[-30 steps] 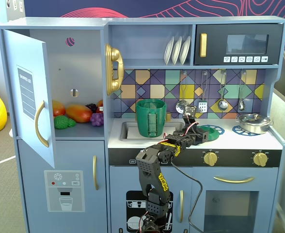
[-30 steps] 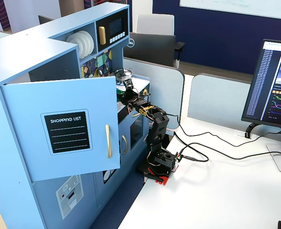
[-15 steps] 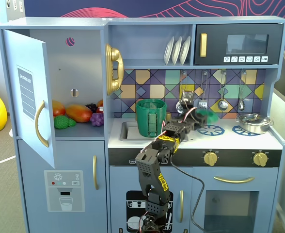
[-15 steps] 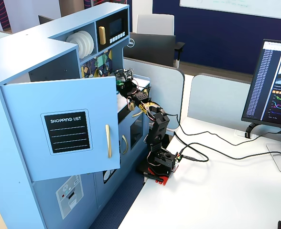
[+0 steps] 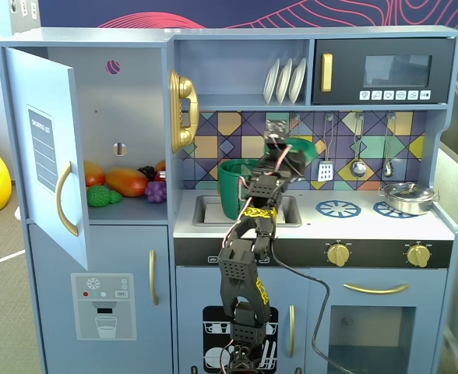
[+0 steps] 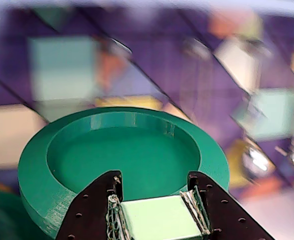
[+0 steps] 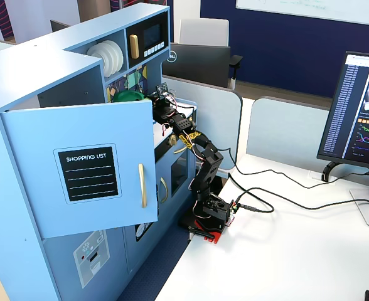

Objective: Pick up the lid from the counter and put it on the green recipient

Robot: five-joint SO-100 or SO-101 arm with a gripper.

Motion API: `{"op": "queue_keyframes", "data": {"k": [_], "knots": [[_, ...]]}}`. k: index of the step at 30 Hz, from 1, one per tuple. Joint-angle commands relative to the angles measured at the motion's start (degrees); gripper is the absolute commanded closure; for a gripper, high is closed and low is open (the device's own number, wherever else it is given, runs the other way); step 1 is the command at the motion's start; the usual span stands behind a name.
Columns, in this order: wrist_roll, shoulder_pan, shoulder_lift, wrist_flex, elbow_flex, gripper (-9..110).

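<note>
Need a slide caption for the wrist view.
Gripper holds the green lid by its light-green strap, against blurred backsplash tiles.

In a fixed view, toy fruit [image 5: 124, 183] fills the open left cupboard, white plates [image 5: 284, 80] stand on the upper shelf, and a silver pot [image 5: 409, 196] sits far right beside what may be blue burner rings [image 5: 337, 208].

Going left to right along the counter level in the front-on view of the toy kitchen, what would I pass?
Toy fruit and vegetables in the open cupboard → green recipient at the sink → lid held up by the gripper → blue burner ring → silver pot.
</note>
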Motion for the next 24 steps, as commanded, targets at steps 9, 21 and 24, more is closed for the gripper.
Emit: {"op": "queue_keyframes", "data": {"k": [9,21,24], "knots": [[-0.70,-10.63,4.04,6.68,-7.38,101],[-1.85,-12.92,5.27,8.70,-3.34,101],[-1.93,-13.01,5.80,8.88,-2.11,101]]}}
